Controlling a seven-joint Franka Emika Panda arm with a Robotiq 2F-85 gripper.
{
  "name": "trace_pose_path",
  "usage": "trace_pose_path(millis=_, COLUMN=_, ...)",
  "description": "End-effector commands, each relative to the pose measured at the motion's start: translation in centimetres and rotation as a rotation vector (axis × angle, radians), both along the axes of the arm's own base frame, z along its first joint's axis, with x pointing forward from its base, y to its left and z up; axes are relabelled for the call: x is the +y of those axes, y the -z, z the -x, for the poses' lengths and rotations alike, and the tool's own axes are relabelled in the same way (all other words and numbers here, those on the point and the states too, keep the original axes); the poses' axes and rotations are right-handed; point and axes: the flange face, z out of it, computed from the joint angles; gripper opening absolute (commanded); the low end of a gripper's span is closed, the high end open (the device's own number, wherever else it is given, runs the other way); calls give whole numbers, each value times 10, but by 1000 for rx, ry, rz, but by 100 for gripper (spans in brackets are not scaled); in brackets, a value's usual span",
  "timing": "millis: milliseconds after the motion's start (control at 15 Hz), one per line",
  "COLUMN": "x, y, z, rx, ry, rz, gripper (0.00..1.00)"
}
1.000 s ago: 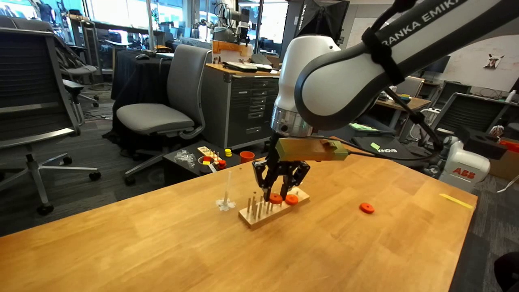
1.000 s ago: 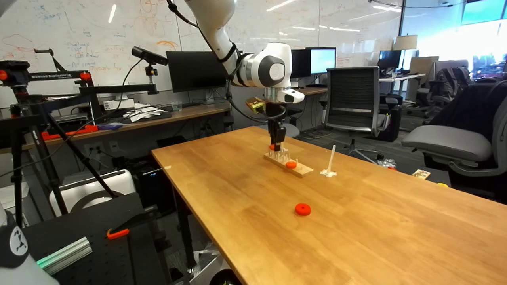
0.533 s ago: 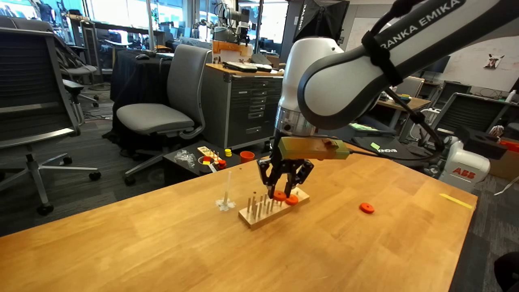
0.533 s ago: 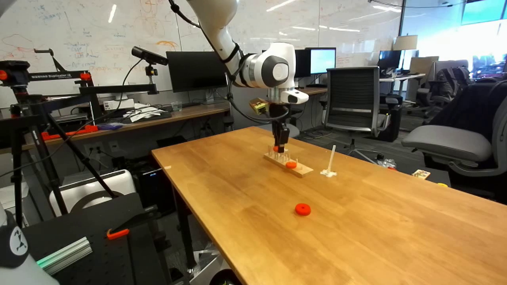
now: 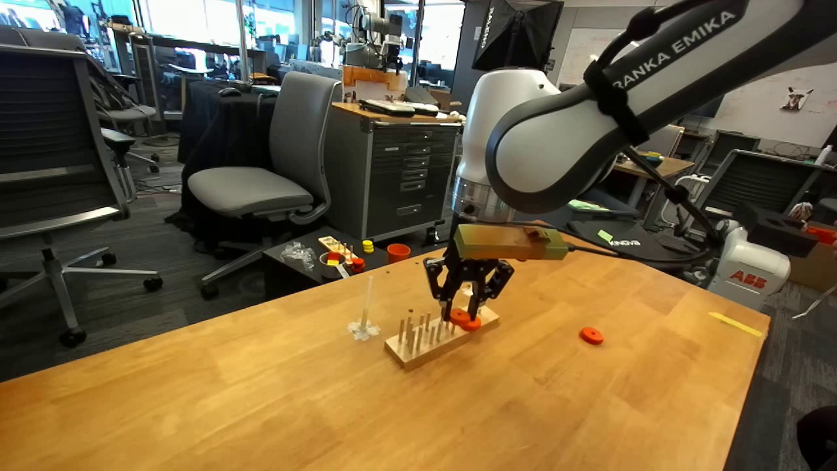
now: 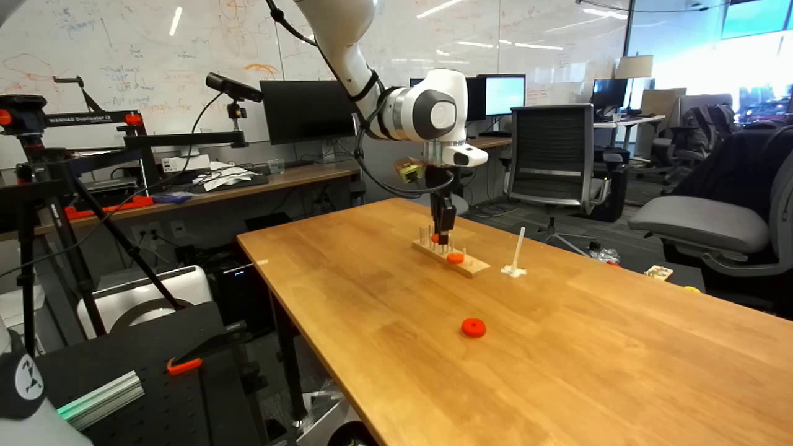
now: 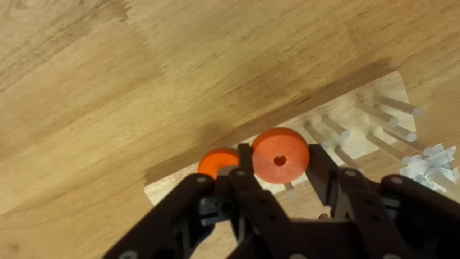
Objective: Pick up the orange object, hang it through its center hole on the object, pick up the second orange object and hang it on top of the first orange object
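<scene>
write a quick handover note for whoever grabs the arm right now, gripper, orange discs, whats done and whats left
Gripper: shut on the held disc, over the rack, not yet released.
Rack disc: on the rack; I can't tell whether a peg runs through its hole.
Table disc: lies flat on the table, away from the rack.
Done: one disc on the rack, another gripped above it.
Left: lower the held disc, most likely onto the rack disc, and let go. Whether the table disc is needed isn't clear.
</scene>
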Motion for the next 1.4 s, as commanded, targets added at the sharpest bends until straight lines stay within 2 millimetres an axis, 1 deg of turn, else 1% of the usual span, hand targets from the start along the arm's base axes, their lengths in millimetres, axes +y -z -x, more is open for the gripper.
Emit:
trace_pose_path(millis=0, x=-4, y=-7, z=4, rx=4, ry=41, rz=11, gripper=18)
trace_pose_path(millis=1000, x=-6, y=-9, z=11, rx=-19, ry=94, rz=13, gripper=18)
trace_pose_path(millis=1067, x=-8, y=-16, z=12, rx=-13, ry=79, rz=8, gripper=18)
trace_pose_path(millis=1200, x=-14, y=-38, z=14, rx=-33, ry=73, rz=2, gripper=18)
trace_pose_path(millis=1267, x=-10, y=-51, z=22, rx=-45, ry=58, rz=4, gripper=18)
trace_pose_path(millis=1333, x=-8, y=-59, z=30, rx=-53, ry=42, rz=6, gripper=18)
